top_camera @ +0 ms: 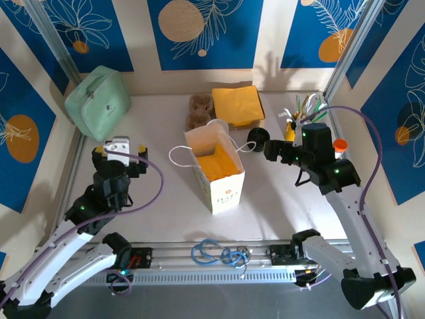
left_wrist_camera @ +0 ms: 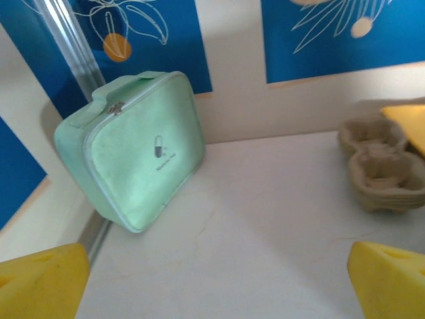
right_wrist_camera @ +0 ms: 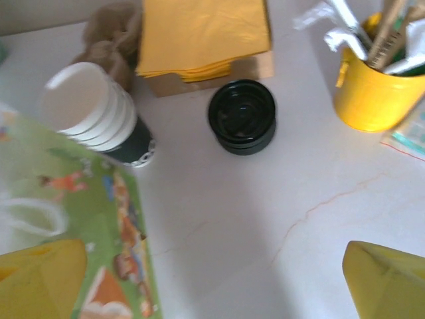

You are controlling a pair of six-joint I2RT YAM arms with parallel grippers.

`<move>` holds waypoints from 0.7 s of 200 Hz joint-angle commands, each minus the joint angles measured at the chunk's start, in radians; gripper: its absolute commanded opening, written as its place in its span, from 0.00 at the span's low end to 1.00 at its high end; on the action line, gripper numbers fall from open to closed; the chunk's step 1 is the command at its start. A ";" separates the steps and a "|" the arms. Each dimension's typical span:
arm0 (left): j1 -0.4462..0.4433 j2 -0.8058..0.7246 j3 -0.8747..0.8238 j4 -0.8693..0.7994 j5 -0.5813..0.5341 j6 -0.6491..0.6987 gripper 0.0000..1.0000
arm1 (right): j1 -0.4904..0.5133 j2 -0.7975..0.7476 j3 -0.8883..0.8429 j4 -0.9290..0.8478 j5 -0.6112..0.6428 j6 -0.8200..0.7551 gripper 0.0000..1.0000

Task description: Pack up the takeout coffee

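Blue panels printed with leaves wall in a pale table (top_camera: pixel 279 199), and a paper bag (top_camera: pixel 216 166) stands upright at its middle, mouth open and handles splayed, lined with orange tissue (top_camera: pixel 219 163), plainly set there to take something from above; supplies are kept to the far edge, out of the working space: a stack of white cups (right_wrist_camera: pixel 89 109) just beside the bag, a pile of black lids (right_wrist_camera: pixel 242 116) near it, yellow napkins (right_wrist_camera: pixel 202 33) behind, a yellow pot of utensils (right_wrist_camera: pixel 375 93) to the right; the right gripper (right_wrist_camera: pixel 212 286) hangs just right of the bag with its fingers spread wide and nothing between them; the left gripper (left_wrist_camera: pixel 212 286) is likewise spread and empty, held back toward a mint zip case (left_wrist_camera: pixel 133 149) and a pulp cup carrier (left_wrist_camera: pixel 382 163), probably so as not to crowd the bag; where the takeout coffee is I cannot tell; the bag's hidden depth seems the likeliest place.
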 commanded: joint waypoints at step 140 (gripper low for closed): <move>0.399 0.232 -0.427 0.562 0.139 0.029 0.99 | -0.224 0.050 -0.640 0.926 0.085 -0.047 0.99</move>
